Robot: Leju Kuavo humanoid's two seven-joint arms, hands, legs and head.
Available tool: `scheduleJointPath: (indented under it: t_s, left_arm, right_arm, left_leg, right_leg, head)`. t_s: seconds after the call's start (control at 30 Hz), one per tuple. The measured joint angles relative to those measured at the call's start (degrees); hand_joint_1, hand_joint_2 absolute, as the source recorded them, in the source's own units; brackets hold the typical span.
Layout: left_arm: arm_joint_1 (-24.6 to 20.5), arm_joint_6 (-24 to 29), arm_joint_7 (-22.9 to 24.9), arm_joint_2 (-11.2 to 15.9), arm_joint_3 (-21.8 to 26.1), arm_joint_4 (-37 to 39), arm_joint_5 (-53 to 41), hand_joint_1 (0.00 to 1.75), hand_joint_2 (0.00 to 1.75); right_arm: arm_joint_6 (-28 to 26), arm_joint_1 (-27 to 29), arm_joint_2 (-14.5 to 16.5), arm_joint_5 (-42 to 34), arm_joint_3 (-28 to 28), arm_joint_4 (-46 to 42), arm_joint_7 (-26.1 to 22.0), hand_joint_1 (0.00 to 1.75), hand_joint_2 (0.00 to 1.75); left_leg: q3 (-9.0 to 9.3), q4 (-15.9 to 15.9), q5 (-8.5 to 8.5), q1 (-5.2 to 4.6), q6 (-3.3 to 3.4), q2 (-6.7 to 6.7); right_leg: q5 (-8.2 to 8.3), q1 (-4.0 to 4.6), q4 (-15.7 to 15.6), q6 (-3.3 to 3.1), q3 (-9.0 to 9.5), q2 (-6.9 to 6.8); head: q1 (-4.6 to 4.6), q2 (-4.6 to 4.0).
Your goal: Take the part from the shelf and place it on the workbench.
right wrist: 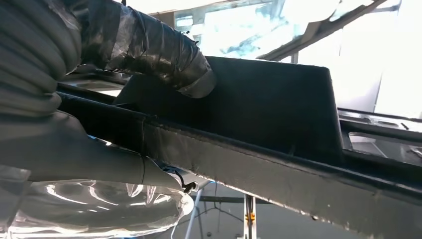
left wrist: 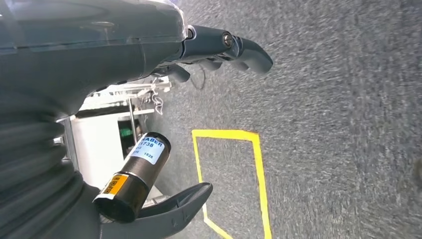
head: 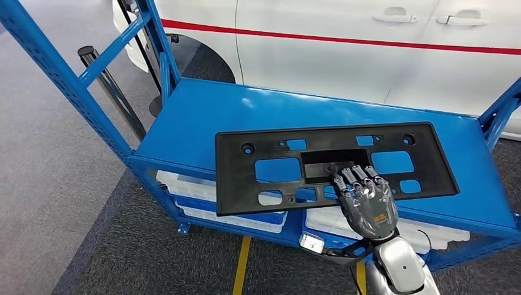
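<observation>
The part is a flat black plastic panel (head: 236, 178) with several cut-outs. It lies low over the top deck of the blue shelf (head: 203, 117), its near edge overhanging the deck's front rail. My right hand (head: 367, 206) grips that near edge at the middle, fingers on top beside the central recess. In the right wrist view the panel's dark rim (right wrist: 268, 109) runs across, with my taped thumb (right wrist: 149, 45) pressed against it. My left hand (left wrist: 99, 45) hangs over grey carpet, its fingers (left wrist: 239, 45) and thumb (left wrist: 174, 206) apart and holding nothing.
A white car (head: 368, 61) with a red stripe stands close behind the shelf. White bins (head: 196, 196) sit on the lower level. Blue uprights (head: 61, 74) frame the left end. Yellow floor tape (head: 241, 264) runs toward the shelf's front.
</observation>
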Motion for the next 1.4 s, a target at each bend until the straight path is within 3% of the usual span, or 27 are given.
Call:
scheduleJointPath:
  t_s: [0.07,0.1,0.17,0.23,0.3,0.4,0.43,0.47,0.53,0.57,0.6,0.63,0.7,0.77,0.8,0.9,0.93,1.0,1.07,1.1,1.13,1.17,1.23,1.3,1.33,1.4]
  left_arm:
    - [0.03,-0.4,0.04,0.24,0.63,0.0,0.04,0.0,1.75]
    - [0.06,-0.6,0.07,0.4,0.88,0.0,0.04,0.0,1.75]
    - [0.09,-0.91,0.14,0.77,1.36,-0.01,-0.02,0.0,1.75]
    - [0.03,-1.21,0.07,1.32,1.66,-0.1,-0.28,0.0,1.75]
    - [0.02,-1.35,-0.32,1.91,1.79,-0.2,-0.75,0.0,1.75]
    - [0.14,-1.36,-1.33,2.61,2.02,-0.22,-1.56,0.0,1.75]
    - [0.17,-1.37,-1.65,2.79,2.05,-0.22,-1.82,0.0,1.75]
    - [0.23,-1.39,-1.94,2.9,2.05,-0.22,-2.06,0.0,1.75]
    - [0.32,-1.44,-2.47,3.13,2.05,-0.22,-2.61,0.0,1.75]
    - [0.37,-1.48,-2.73,3.21,2.05,-0.22,-2.92,0.0,1.75]
    - [0.4,-1.51,-2.99,3.26,2.05,-0.22,-3.21,0.0,1.75]
    - [0.43,-1.55,-3.24,3.29,2.05,-0.22,-3.45,0.0,1.75]
    - [0.47,-1.69,-3.65,3.31,2.05,-0.22,-3.78,0.0,1.75]
    - [0.49,-1.86,-3.85,3.32,2.05,-0.22,-3.95,0.0,1.75]
    - [0.49,-2.02,-3.87,3.33,2.05,-0.22,-4.02,0.0,1.75]
    - [0.55,-2.9,-3.23,3.31,2.05,-0.22,-4.45,0.0,1.75]
    - [0.59,-3.19,-2.71,3.25,2.05,-0.22,-4.67,0.0,1.75]
    - [0.7,-3.53,-1.51,2.92,2.05,-0.22,-5.12,0.0,1.75]
    - [0.82,-3.6,-0.67,2.49,2.05,-0.22,-5.68,0.0,1.75]
    - [0.88,-3.67,-0.45,2.3,2.05,-0.22,-5.99,0.0,1.75]
    - [0.9,-3.77,-0.31,2.13,2.05,-0.22,-6.27,0.0,1.75]
    - [0.88,-3.87,-0.23,1.99,2.05,-0.22,-6.47,0.0,1.75]
    - [0.73,-4.02,-0.18,1.84,2.05,-0.22,-6.63,0.0,1.75]
    - [0.54,-4.08,-0.18,1.75,2.05,-0.22,-6.66,0.0,1.75]
    - [0.48,-4.09,-0.17,1.71,2.04,-0.22,-6.68,0.0,1.75]
    - [0.45,-4.13,-0.16,1.59,2.04,-0.22,-6.74,0.0,1.75]
  right_arm:
    - [0.04,-0.74,-0.05,0.85,2.45,0.35,2.29,1.75,1.75]
    - [0.05,-1.42,-0.07,1.1,3.79,0.72,3.62,1.75,1.75]
    - [0.08,-3.1,-0.11,1.27,6.57,1.71,6.06,1.75,1.75]
    - [0.08,-4.79,-0.18,1.27,9.13,2.72,8.15,1.75,1.75]
    - [0.08,-6.65,-0.27,1.27,11.67,4.06,10.81,1.75,1.75]
    - [0.1,-9.76,-0.39,1.27,16.12,6.78,16.04,1.75,1.75]
    - [0.1,-10.69,-0.43,1.27,17.52,7.66,17.55,1.75,1.75]
    - [0.11,-11.54,-0.46,1.27,18.81,8.54,18.75,1.75,1.75]
    - [0.12,-12.89,-0.47,1.27,20.95,10.21,20.17,1.75,1.75]
    - [0.12,-13.32,-0.47,1.27,21.78,10.98,20.4,1.75,1.75]
    - [0.12,-13.57,-0.44,1.27,22.36,11.64,20.34,1.75,1.75]
    - [0.12,-13.75,-0.39,1.27,22.72,12.19,20.11,1.75,1.75]
    - [0.11,-14.08,-0.12,1.22,23.0,13.03,19.52,1.75,1.75]
    - [0.09,-14.47,0.24,1.08,23.03,13.56,19.17,1.75,1.75]
    - [0.08,-14.61,0.35,0.77,23.03,13.74,18.96,1.75,1.75]
    - [0.08,-14.02,0.23,-2.86,22.9,13.81,16.59,1.75,1.75]
    - [0.08,-13.34,-0.01,-5.05,22.68,13.53,15.11,1.75,1.75]
    - [0.08,-11.42,-0.94,-9.67,21.51,12.37,11.88,1.75,1.75]
    - [0.08,-9.12,-2.13,-12.52,19.5,10.99,9.09,1.75,1.75]
    - [0.08,-7.96,-2.67,-13.26,18.33,10.45,7.86,1.75,1.75]
    - [0.08,-6.93,-3.19,-13.81,17.18,10.0,6.72,1.75,1.75]
    - [0.08,-6.07,-3.62,-14.19,16.21,9.64,5.87,1.75,1.75]
    - [0.07,-4.87,-4.27,-14.57,14.79,8.95,4.97,1.75,1.75]
    - [0.07,-4.18,-4.67,-14.76,13.89,8.28,4.75,1.75,1.75]
    - [0.07,-4.0,-4.8,-14.83,13.56,8.04,4.71,1.75,1.75]
    - [0.08,-3.74,-5.06,-14.91,13.13,7.84,4.66,1.75,1.75]
  left_leg:
    - [-1.76,6.48,-3.37,0.03,-0.17,-0.01]
    - [-1.47,7.43,-3.4,0.02,-0.12,0.0]
    - [2.25,3.22,-1.01,-0.09,0.37,-0.01]
    - [7.7,-4.84,0.8,-0.49,1.2,0.03]
    - [10.03,-9.01,1.2,-0.98,1.69,0.08]
    - [9.45,-10.3,2.79,-0.92,2.32,0.28]
    - [9.12,-10.73,3.59,-0.74,2.69,0.43]
    - [8.62,-11.05,4.38,-0.54,3.0,0.58]
    - [7.16,-11.02,5.61,-0.54,3.32,0.7]
    - [6.31,-10.87,6.15,-0.53,3.28,0.71]
    - [5.46,-10.66,6.62,-0.49,3.18,0.7]
    - [4.6,-10.35,7.03,-0.43,3.03,0.69]
    - [3.04,-9.39,7.57,-0.28,2.62,0.67]
    - [1.93,-8.45,8.0,-0.32,1.99,0.66]
    - [1.66,-8.19,8.26,-0.37,1.62,0.66]
    - [1.39,-8.16,8.95,-0.21,0.43,0.58]
    - [1.01,-7.5,7.99,-0.1,0.15,0.53]
    - [-0.47,-3.18,3.23,0.1,-0.18,0.47]
    - [-2.15,3.96,-1.77,0.15,-0.48,0.48]
    - [-2.34,6.69,-2.65,0.17,-0.58,0.48]
    - [-1.71,7.78,-2.24,0.17,-0.6,0.48]
    - [-0.09,6.82,-0.9,0.17,-0.52,0.48]
    - [5.73,-0.34,1.18,0.1,-0.1,0.38]
    - [10.51,-7.49,0.84,-0.16,0.45,0.21]
    - [11.42,-9.25,0.46,-0.36,0.74,0.15]
    - [10.95,-9.9,1.32,-0.44,1.47,0.21]
  right_leg:
    - [0.77,0.37,0.11,-0.36,-1.11,-0.08]
    - [1.17,0.56,0.2,-0.43,-1.71,-0.07]
    - [1.96,0.89,0.39,-0.45,-2.83,-0.02]
    - [2.69,1.09,0.52,-0.25,-3.56,-0.04]
    - [3.44,1.04,0.46,0.31,-3.81,-0.19]
    - [3.93,0.94,0.23,1.42,-4.13,-0.23]
    - [2.69,0.93,0.99,1.71,-4.52,-0.19]
    - [0.44,0.87,2.84,1.97,-5.19,-0.14]
    - [-5.01,0.53,9.22,2.48,-6.81,-0.11]
    - [-6.52,0.37,12.37,2.73,-7.28,-0.12]
    - [-6.71,0.2,14.23,2.96,-7.11,-0.12]
    - [-5.74,0.04,14.21,3.14,-6.05,-0.13]
    - [-3.3,-0.28,8.51,3.3,-1.38,-0.18]
    - [-3.09,-0.09,2.03,2.93,2.8,-0.14]
    - [-3.53,0.08,0.48,2.62,3.54,-0.09]
    - [-2.72,0.3,-0.01,1.25,2.96,-0.08]
    - [-2.18,0.24,-0.12,0.65,2.58,-0.19]
    - [-0.99,0.1,-0.31,-0.21,1.52,-0.46]
    - [0.17,0.24,-0.22,-0.42,0.02,-0.57]
    - [0.77,0.33,-0.14,-0.39,-0.79,-0.6]
    - [1.35,0.39,-0.03,-0.31,-1.66,-0.6]
    - [1.9,0.42,0.1,-0.18,-2.5,-0.57]
    - [2.87,0.48,0.45,0.23,-3.85,-0.41]
    - [3.82,0.55,0.6,0.88,-4.46,-0.27]
    - [4.37,0.53,0.47,1.28,-4.55,-0.26]
    - [5.29,0.41,0.05,2.08,-4.63,-0.17]
  head:
    - [-0.01,0.0]
    - [-0.01,0.0]
    - [-0.01,0.0]
    - [0.01,0.0]
    - [0.02,0.01]
    - [0.02,0.0]
    - [0.05,0.0]
    - [0.07,0.0]
    - [0.09,0.0]
    - [0.08,0.0]
    - [0.08,0.0]
    - [0.08,0.0]
    - [0.07,0.01]
    - [0.04,0.01]
    - [0.03,0.01]
    - [0.05,0.01]
    - [0.04,0.01]
    - [0.02,0.01]
    - [-0.01,0.01]
    - [0.0,0.0]
    - [0.0,0.0]
    - [0.0,0.01]
    - [-0.01,0.01]
    - [0.05,0.0]
    - [0.03,0.0]
    - [0.01,0.0]
